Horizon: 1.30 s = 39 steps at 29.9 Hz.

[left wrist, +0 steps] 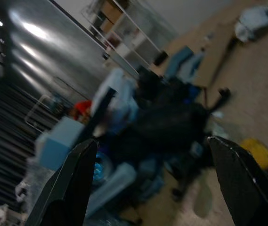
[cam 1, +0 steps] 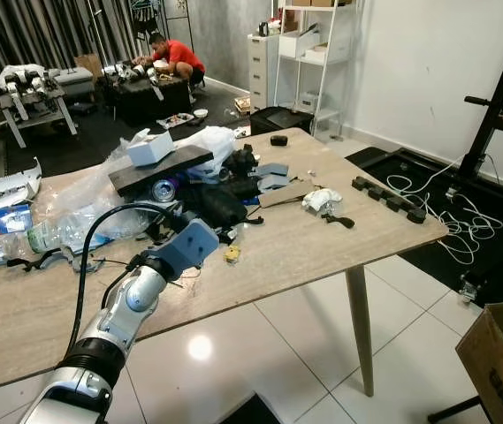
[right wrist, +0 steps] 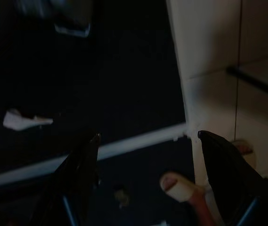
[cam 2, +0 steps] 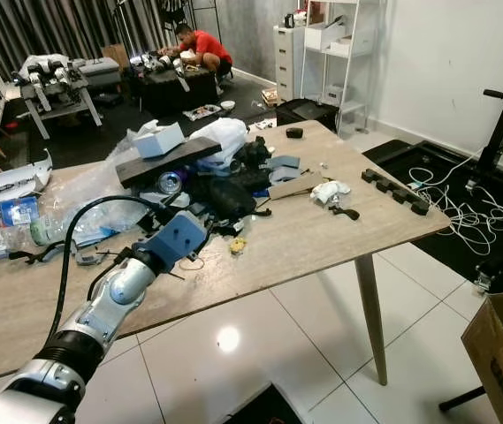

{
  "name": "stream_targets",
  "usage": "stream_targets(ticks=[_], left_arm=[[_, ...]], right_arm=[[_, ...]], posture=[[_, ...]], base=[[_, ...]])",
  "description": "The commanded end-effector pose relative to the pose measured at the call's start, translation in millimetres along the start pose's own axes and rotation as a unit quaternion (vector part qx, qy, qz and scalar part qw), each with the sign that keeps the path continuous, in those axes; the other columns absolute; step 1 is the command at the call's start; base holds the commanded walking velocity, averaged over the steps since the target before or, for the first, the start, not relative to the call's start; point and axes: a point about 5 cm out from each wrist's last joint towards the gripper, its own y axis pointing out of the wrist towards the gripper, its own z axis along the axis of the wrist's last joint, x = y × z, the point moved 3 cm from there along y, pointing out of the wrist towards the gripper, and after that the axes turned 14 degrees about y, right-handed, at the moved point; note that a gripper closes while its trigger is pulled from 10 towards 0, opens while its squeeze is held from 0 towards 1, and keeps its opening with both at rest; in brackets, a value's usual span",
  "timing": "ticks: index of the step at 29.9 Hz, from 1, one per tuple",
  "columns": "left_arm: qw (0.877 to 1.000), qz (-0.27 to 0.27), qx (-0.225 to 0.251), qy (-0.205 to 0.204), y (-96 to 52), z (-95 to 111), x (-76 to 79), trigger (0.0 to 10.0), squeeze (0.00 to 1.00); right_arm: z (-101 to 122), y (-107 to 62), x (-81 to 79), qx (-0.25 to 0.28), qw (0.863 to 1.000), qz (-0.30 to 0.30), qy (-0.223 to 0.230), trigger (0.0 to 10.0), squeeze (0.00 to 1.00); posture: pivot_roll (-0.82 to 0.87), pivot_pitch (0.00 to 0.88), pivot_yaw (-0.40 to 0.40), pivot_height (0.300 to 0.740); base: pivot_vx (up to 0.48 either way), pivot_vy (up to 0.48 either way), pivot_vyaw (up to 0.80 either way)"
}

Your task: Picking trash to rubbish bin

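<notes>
so the left gripper [left wrist: 148, 183] is reaching over the wooden table [cam 1: 392, 231], fingers spread wide and empty, aimed at the dark clutter pile [cam 1: 220, 201]. this looks like the approach step, nothing picked yet. a small yellow scrap [cam 1: 232, 253] lies just beyond the wrist. the cardboard box [cam 1: 499, 358] on the floor may be the bin. next it must choose one piece and close on it. the right gripper [right wrist: 145, 160] hangs idle, fingers apart.

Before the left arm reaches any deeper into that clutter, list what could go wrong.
1. The left hand is open right at the black tangle; closing could snag cords and drag the whole pile.
2. The white box sits on a dark board atop the heap and may tip if jostled.
3. The small yellow scrap near the table edge could be swept off.
</notes>
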Motion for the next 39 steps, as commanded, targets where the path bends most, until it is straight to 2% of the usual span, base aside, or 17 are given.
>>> stream_targets(ticks=[1, 2, 4, 7, 8, 10, 13, 16, 18, 22, 27, 30, 32, 35, 39], left_arm=[[0.999, -0.026, -0.005, 0.018, -3.5, -6, 6.8, 10.0, 0.0], [0.999, -0.026, -0.005, 0.018, -3.5, -6, 6.8, 10.0, 0.0], [0.998, -0.048, -0.003, 0.04, -2.6, -7, 11.6, 10.0, 0.0], [0.997, -0.057, -0.003, 0.056, -1.3, -8, 12.6, 10.0, 0.0], [0.996, -0.06, -0.001, 0.064, -0.4, -7, 11.9, 10.0, 0.0], [0.996, -0.06, -0.001, 0.064, -0.4, -7, 11.9, 10.0, 0.0], [0.996, -0.052, 0.007, 0.074, 6.6, -2, 5.2, 10.0, 0.0], [0.995, -0.038, 0.017, 0.087, 14.0, 6, -1.6, 10.0, 0.0], [0.995, -0.034, 0.022, 0.092, 15.5, 8, -3.7, 10.0, 0.0], [0.99, -0.034, 0.028, 0.131, 22.9, 14, -10.4, 10.0, 0.0], [0.986, -0.032, 0.016, 0.162, 28.0, 13, -18.0, 10.0, 0.0], [0.979, -0.025, -0.005, 0.2, 33.9, 9, -33.5, 10.0, 0.0], [0.979, -0.025, -0.005, 0.2, 33.9, 9, -33.5, 10.0, 0.0], [0.974, -0.018, -0.024, 0.224, 37.2, 6, -46.0, 10.0, 0.0], [0.977, -0.032, -0.017, 0.209, 40.3, 10, -47.3, 10.0, 0.0]], right_arm=[[-10, -0.6, -0.1, -0.01, 1.0, 0.003, -0.006, 10.0, 0.0], [-10, -0.6, -0.1, -0.01, 1.0, 0.003, -0.006, 10.0, 0.0], [-25, -2.0, 1.1, -0.022, 1.0, 0.003, -0.013, 10.0, 0.0], [-35, -3.3, 1.3, -0.029, 0.999, 0.003, -0.015, 10.0, 0.0], [-42, -4.1, 0.8, -0.033, 0.999, 0.004, -0.015, 10.0, 0.0], [-42, -4.1, 0.8, -0.033, 0.999, 0.004, -0.015, 10.0, 0.0], [-61, -7.3, -1.6, -0.045, 0.999, 0.005, -0.009, 10.0, 0.0], [-71, -9.3, -2.1, -0.05, 0.999, 0.007, -0.007, 10.0, 0.0], [-72, -9.8, -2.0, -0.049, 0.999, 0.008, -0.007, 10.0, 0.0], [-74, -10.8, 0.7, -0.046, 0.999, 0.008, -0.006, 10.0, 0.0], [-72, -10.7, 1.9, -0.04, 0.999, 0.007, -0.004, 10.0, 0.0], [-64, -9.0, -1.5, -0.027, 1.0, 0.009, -0.004, 10.0, 0.0], [-64, -9.0, -1.5, -0.027, 1.0, 0.009, -0.004, 10.0, 0.0], [-59, -8.1, -5.0, -0.019, 1.0, 0.011, -0.004, 10.0, 0.0], [-60, -8.0, -8.8, -0.019, 1.0, 0.013, -0.002, 10.0, 0.0]], posture=[[-0.22, 0.208, 0.072, 0.74], [-0.22, 0.208, 0.072, 0.74], [-0.22, 0.287, 0.078, 0.74], [-0.22, 0.322, 0.081, 0.74], [-0.22, 0.372, 0.089, 0.74], [-0.22, 0.372, 0.089, 0.74], [-0.23, 0.459, 0.103, 0.74], [-0.24, 0.476, 0.104, 0.74], [-0.24, 0.485, 0.105, 0.74], [-0.25, 0.498, 0.107, 0.74], [-0.25, 0.509, 0.107, 0.74], [-0.25, 0.514, 0.111, 0.74], [-0.25, 0.514, 0.111, 0.74], [-0.25, 0.519, 0.118, 0.74], [-0.26, 0.516, 0.121, 0.74]], base=[[0.0, 0.0, 0.0], [0.0, 0.0, 0.0], [0.0, 0.0, 0.0], [0.0, 0.0, 0.0], [0.0, 0.0, 0.0], [0.0, 0.0, 0.0], [0.0, 0.0, 0.0], [0.0, 0.0, 0.0], [0.0, 0.0, 0.0], [0.0, 0.0, 0.0], [0.0, 0.0, 0.0], [0.0, 0.0, 0.0], [0.0, 0.0, 0.0], [0.0, 0.0, 0.0], [0.0, 0.0, 0.0]])
